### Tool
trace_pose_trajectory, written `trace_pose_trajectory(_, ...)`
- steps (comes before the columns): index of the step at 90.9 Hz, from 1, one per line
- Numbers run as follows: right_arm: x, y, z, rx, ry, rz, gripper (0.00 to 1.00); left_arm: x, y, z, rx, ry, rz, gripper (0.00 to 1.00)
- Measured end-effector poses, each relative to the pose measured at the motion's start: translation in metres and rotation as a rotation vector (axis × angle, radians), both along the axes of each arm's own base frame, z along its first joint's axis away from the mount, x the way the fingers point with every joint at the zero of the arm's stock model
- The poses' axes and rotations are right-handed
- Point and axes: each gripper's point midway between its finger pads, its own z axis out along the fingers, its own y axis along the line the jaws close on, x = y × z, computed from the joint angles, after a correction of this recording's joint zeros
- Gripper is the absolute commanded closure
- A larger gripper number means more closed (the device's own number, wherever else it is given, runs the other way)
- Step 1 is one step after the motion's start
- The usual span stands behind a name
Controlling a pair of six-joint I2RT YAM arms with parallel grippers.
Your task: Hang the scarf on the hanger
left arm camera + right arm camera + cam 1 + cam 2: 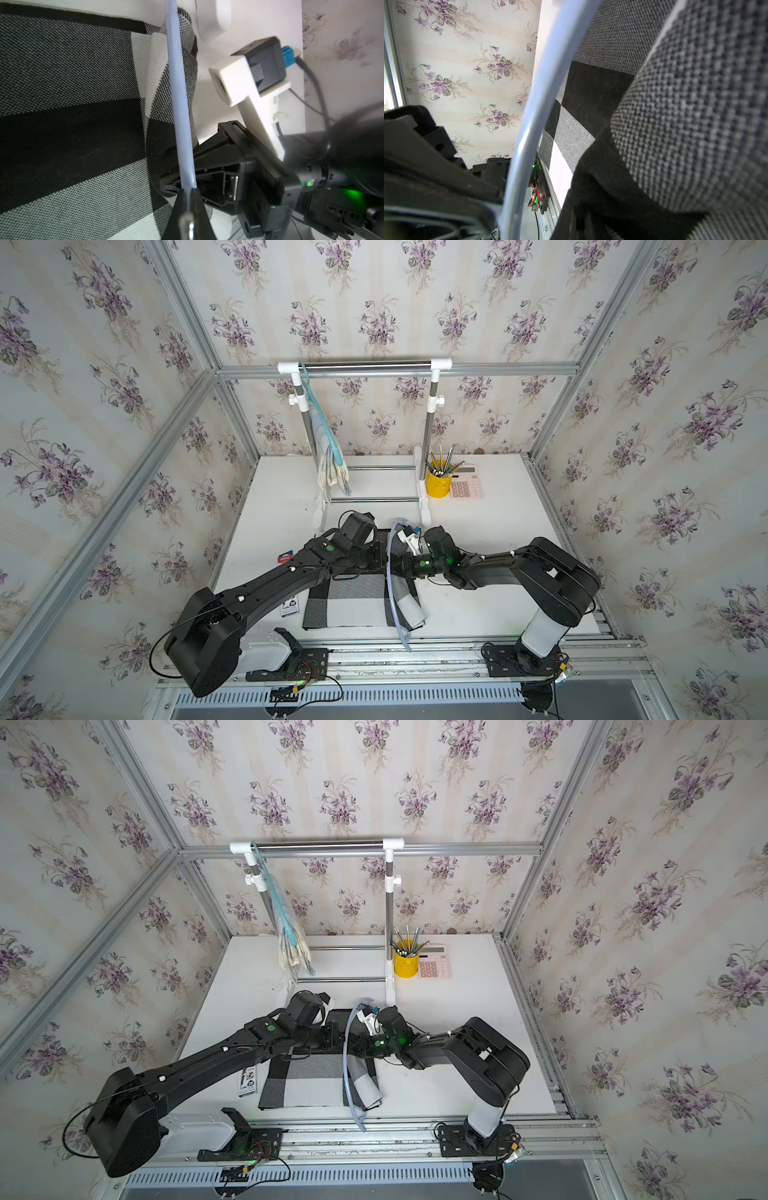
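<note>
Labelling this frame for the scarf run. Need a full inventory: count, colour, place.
checked scarf: 1, black, grey and white, table front centre, right edge folded up
hanger: 1, pale blue, standing over the scarf's right part
rack: 1, white joints, metal bars, back of table
second hanger: 1, teal, rack's left end
pale scarf: 1, cream, on the second hanger
cup: 1, yellow, by rack's right foot, holding pens
calculator: 1, pink, right of cup
packet: 1, white and blue, left of checked scarf
table: 1, white
left gripper: 1, black, shut on hanger
right gripper: 1, black, shut on the scarf's folded edge
</note>
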Motion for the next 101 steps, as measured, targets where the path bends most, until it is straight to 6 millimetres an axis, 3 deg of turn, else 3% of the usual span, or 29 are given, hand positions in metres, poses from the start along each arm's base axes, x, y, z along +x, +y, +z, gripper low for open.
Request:
trace_pose_trajectory(15, -0.003, 0.003, -0.017, -0.01, 0.044, -0.048, 1.0, 0.001, -0.003, -0.001, -0.019, 0.017, 0.017, 1.0)
trace_pose_trajectory(28, 0.005, 0.002, -0.013, -0.021, 0.007, -0.099, 1.0, 0.0, -0.002, -0.004, -0.025, 0.029, 0.035, 1.0)
trace_pose_trajectory(48, 0.004, -0.006, 0.013, -0.039, -0.082, -0.087, 0.58, 0.001, -0.001, -0.004, -0.02, 0.028, 0.045, 1.0)
trace_pose_trajectory(66, -0.005, -0.028, 0.022, -0.117, -0.146, -0.038, 0.51, 0.001, -0.001, -0.003, -0.018, 0.029, 0.043, 1.0)
trace_pose_trajectory(72, -0.009, -0.034, 0.027, -0.112, -0.17, -0.017, 0.56, 0.001, -0.001, -0.003, -0.015, 0.029, 0.045, 1.0)
trace_pose_trajectory(82, -0.019, -0.044, 0.028, -0.111, -0.191, 0.009, 0.8, 0.002, -0.001, -0.002, -0.016, 0.028, 0.045, 1.0)
trace_pose_trajectory(92, -0.037, -0.054, 0.009, -0.126, -0.138, 0.04, 0.95, 0.001, -0.001, -0.002, -0.013, 0.03, 0.045, 1.0)
trace_pose_trajectory(101, -0.056, -0.051, -0.007, -0.135, -0.079, 0.084, 0.99, 0.001, -0.002, -0.001, -0.012, 0.032, 0.044, 1.0)
